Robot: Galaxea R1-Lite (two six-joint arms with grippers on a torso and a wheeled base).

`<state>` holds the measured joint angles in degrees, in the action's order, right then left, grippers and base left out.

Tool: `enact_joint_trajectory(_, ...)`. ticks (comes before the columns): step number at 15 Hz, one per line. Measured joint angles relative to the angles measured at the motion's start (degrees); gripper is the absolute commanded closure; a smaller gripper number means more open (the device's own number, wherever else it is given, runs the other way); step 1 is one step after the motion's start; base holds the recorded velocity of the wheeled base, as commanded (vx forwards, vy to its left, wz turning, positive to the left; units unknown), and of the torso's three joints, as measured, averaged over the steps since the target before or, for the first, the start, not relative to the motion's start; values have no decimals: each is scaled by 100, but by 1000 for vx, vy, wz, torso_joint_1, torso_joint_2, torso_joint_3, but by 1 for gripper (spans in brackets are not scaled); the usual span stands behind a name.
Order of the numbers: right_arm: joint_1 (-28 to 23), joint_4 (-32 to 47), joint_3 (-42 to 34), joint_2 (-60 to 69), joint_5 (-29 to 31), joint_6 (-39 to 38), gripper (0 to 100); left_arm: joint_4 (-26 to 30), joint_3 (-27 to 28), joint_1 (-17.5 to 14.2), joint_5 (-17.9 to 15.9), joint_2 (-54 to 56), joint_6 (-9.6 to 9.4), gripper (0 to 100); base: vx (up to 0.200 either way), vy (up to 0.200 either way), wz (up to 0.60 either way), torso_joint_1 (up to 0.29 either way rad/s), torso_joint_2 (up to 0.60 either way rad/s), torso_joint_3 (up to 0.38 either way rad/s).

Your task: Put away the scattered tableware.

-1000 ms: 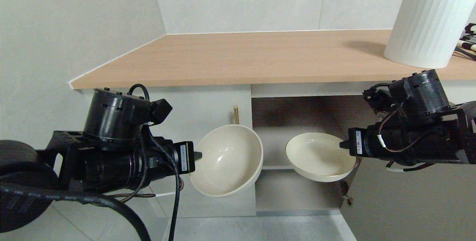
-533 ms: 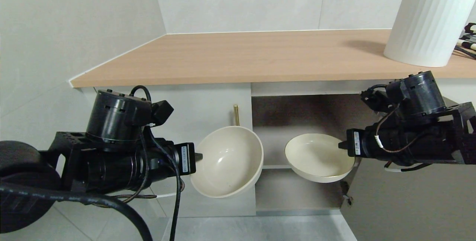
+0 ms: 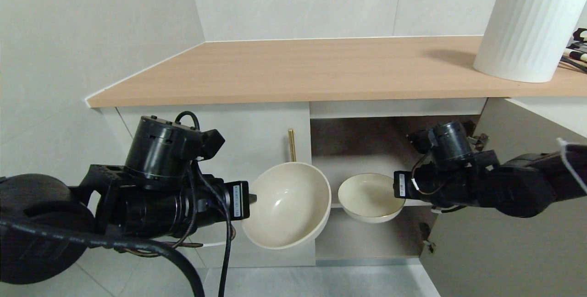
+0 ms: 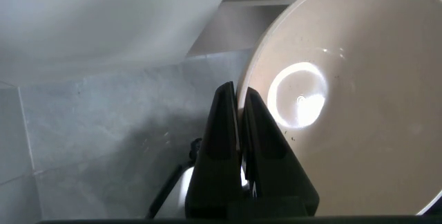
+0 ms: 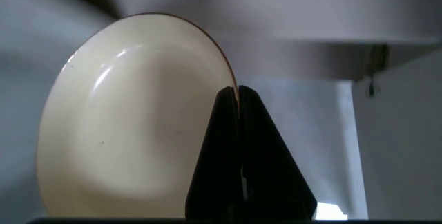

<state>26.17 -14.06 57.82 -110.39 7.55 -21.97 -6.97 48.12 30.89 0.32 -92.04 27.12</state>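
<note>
Item 1 – deep cream bowl (image 3: 289, 205): I have it in the left gripper (image 3: 253, 198), whose fingers are clamped on the rim. It is tilted with its inside towards the head camera and hangs clear of the floor, in front of the closed cabinet door (image 3: 257, 127) and just below the brass handle (image 3: 290, 143).

Item 2 – shallow cream bowl (image 3: 369, 194): the right gripper (image 3: 399, 187) is pinched shut on its rim. The bowl sits at the mouth of the open cabinet compartment (image 3: 367, 136), level with the shelf edge (image 3: 334, 206). I cannot tell whether it touches the shelf. The two bowls are near each other but apart.

Wrist checks: in the left wrist view the fingers (image 4: 228, 113) close on the deep bowl's edge. In the right wrist view the fingers (image 5: 224, 113) do the same on the shallow bowl.

Surroundings: the open cabinet door (image 3: 504, 242) stands to the right. The wooden countertop (image 3: 298, 68) runs above, with a white ribbed cylinder (image 3: 527, 26) at its right end and some dark objects (image 3: 578, 52) beside it that I cannot identify.
</note>
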Motion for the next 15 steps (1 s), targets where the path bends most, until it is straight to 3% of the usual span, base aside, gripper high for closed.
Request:
enact_joint_trajectory(3,-178,-663,240,-878,189,21,100,-2,74,33,12,-132,2,100,0,0,0,0,0,0)
enact_joint_trajectory(9,-349,-780,1553,-2209,561,104,100,-2,116,41,11,-239,0,100,0,0,0,0,0,0)
enact_joint_trajectory(15,-603,-863,2239,-3115,986,89,100,-5,119,39,22,-322,0,100,0,0,0,0,0,0)
